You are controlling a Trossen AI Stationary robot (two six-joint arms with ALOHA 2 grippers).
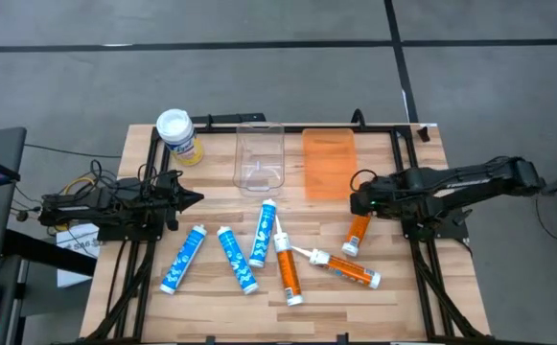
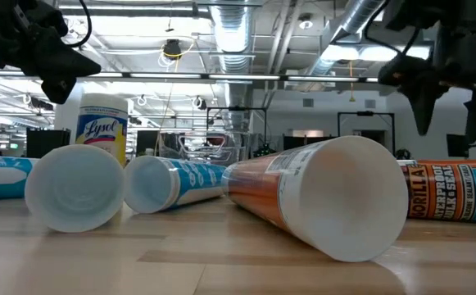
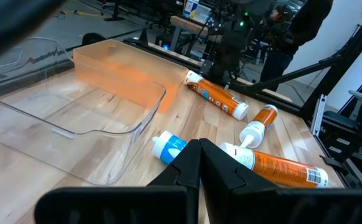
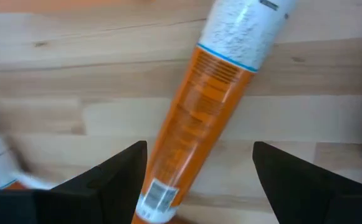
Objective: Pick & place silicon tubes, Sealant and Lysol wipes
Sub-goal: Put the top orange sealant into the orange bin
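Note:
Three orange tubes (image 1: 357,233) (image 1: 347,268) (image 1: 288,264) and three blue tubes (image 1: 263,233) (image 1: 238,259) (image 1: 183,259) lie on their sides on the wooden table. The Lysol wipes canister (image 1: 177,134) stands upright at the far left; it also shows in the low view (image 2: 102,123). My right gripper (image 4: 199,146) is open and points down. It hovers above the rightmost orange tube (image 4: 196,124), with one finger on either side of it and neither touching. My left gripper (image 3: 199,155) is shut and empty, held above the table's left side (image 1: 192,198).
A clear bin (image 1: 260,156) and an orange bin (image 1: 328,163) sit side by side at the table's far middle. A black frame runs along the table's edges (image 1: 393,129). Cables lie off the table's left side (image 1: 86,182).

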